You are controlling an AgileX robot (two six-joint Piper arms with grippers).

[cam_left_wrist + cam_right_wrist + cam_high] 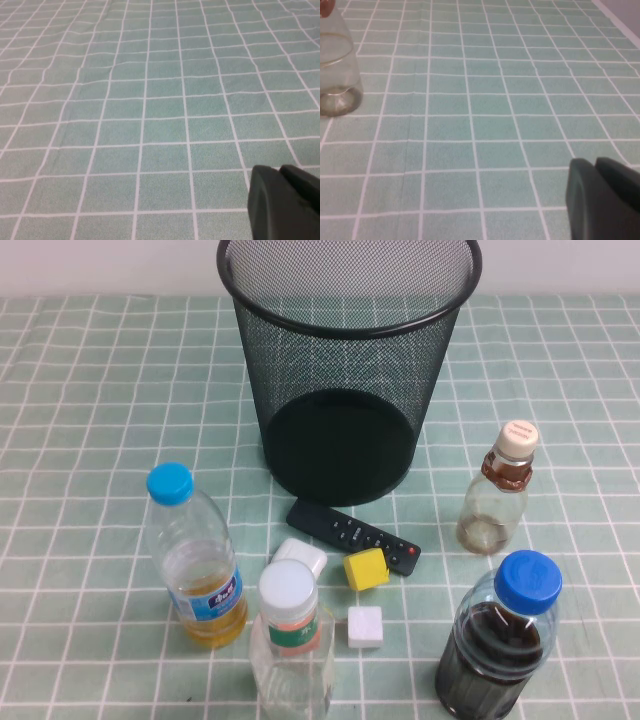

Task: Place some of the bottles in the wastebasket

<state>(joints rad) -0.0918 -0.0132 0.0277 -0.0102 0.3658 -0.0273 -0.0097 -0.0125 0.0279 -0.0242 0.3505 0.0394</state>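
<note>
high view looks down; wrist views skim the tablecloth [150, 125] closely.

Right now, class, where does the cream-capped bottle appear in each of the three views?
High view: cream-capped bottle stands right of the wastebasket.
Left wrist view: not in it; only cloth and the left gripper.
Right wrist view: its base at the edge, right gripper opposite.
Shared landmark: green checked cloth.

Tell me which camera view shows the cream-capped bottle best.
The high view: the cream-capped bottle stands whole and upright, right of the wastebasket. The right wrist view catches only its clear lower body at the frame edge, past the right gripper. The left wrist view shows only cloth and the left gripper.
</note>
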